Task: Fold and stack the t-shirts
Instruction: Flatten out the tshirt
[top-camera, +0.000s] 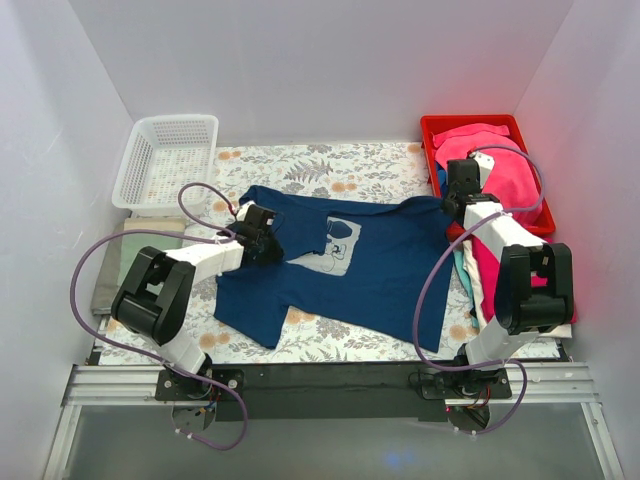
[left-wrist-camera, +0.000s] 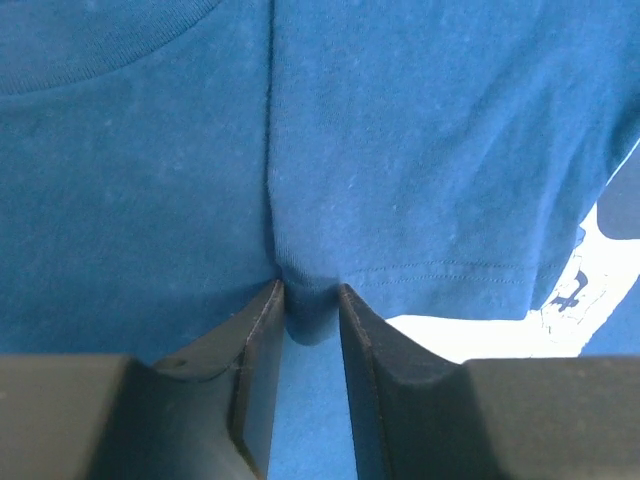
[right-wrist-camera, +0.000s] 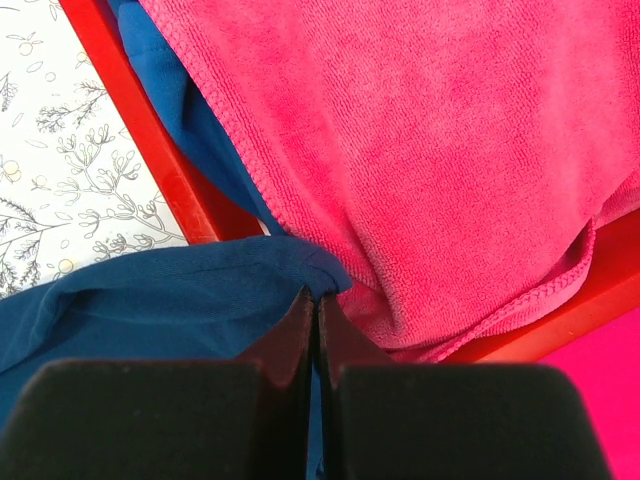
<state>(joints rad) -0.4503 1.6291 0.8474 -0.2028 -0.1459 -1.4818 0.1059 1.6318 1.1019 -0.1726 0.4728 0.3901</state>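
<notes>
We saw the left end effector (left-wrist-camera: 305, 308) narrowed on a fold of the navy t-shirt (top-camera: 390, 265) and the right end effector (right-wrist-camera: 318, 308) closed tight on its edge.

We see bright, even overhead light in top view; soft shadows, red tint on wall (top-camera: 600, 150) at 3 o'clock by the red tray (top-camera: 470, 119). Wrist views: sharp mid-frame, jaws at 6 o'clock dark & soft; left blown-out white at 4 o'clock.
</notes>
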